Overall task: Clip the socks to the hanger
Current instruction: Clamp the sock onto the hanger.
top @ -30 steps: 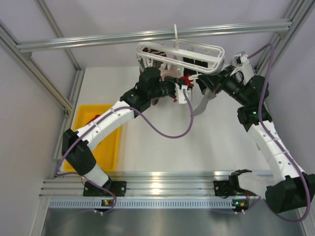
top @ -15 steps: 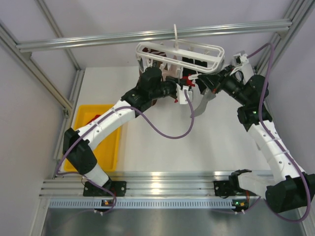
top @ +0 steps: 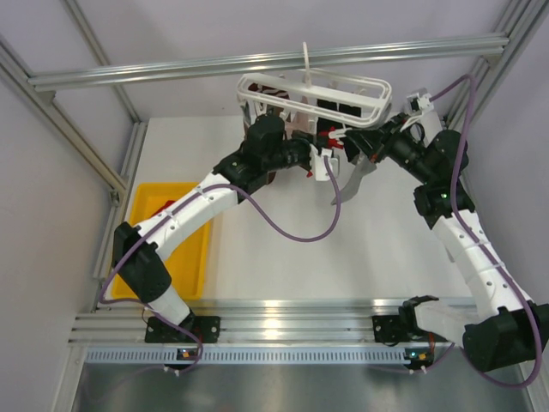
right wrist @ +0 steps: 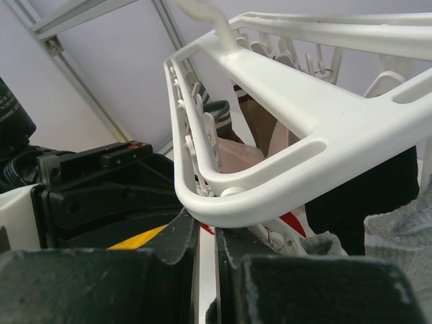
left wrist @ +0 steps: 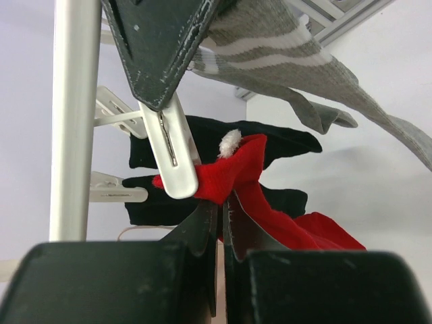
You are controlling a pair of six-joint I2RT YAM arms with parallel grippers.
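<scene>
The left claw [left wrist: 223, 214] is pinched nearly shut, its tips closed on a fold of the red sock [left wrist: 251, 169], which rises just above the tips and trails off to their right. Just above and left of that claw hangs a white clip peg [left wrist: 174, 152], its lower end overlapping the sock's upper left edge; whether the peg's mouth actually bites the cloth cannot be told. The right claw [right wrist: 206, 233] is narrow too, with only a slit between its fingers. The left wrist view shows it from below as a dark wedge with its tips on the white clip peg, the grey sock [left wrist: 290, 50] behind it draping away to the right. From overhead, this sock hangs under the right claw. The white hanger [right wrist: 270, 88] sits directly above and ahead of the right claw, its frame corner just over the fingertips. Black socks [left wrist: 256, 138] are clipped beyond the left claw. A yellow tray [top: 150, 193] lies well behind the left claw, beside that arm's elbow.
</scene>
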